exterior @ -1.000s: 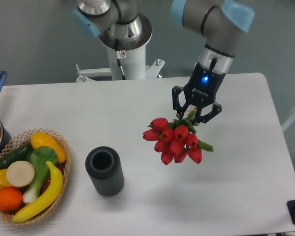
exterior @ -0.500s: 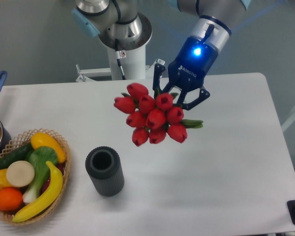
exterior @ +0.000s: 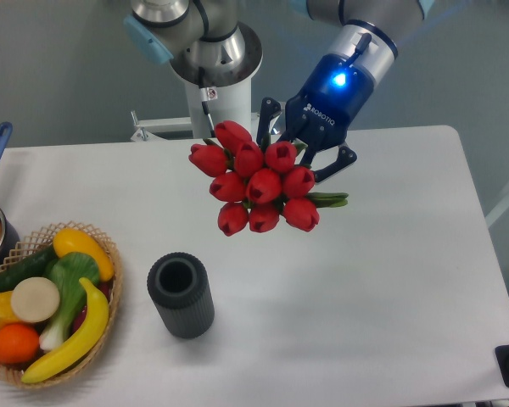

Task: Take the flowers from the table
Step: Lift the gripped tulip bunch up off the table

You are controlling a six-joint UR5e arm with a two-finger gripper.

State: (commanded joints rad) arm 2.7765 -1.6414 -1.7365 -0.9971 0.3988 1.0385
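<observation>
Single fixed camera, high front, facing table (exterior: 390, 280).

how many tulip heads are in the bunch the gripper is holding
10 show on the flowers, held above the table by the gripper: four across the top, three in the middle row, three below. More may hide behind.

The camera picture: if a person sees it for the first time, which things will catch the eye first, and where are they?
First comes the bunch of red flowers, held by the pincer near the upper middle, lifted above the white table. Next, the blue light on the arm's wrist glows just above the pincer. Then the basket of colourful fruit and vegetables at the lower left, with a dark ribbed cylinder standing to its right.
</observation>
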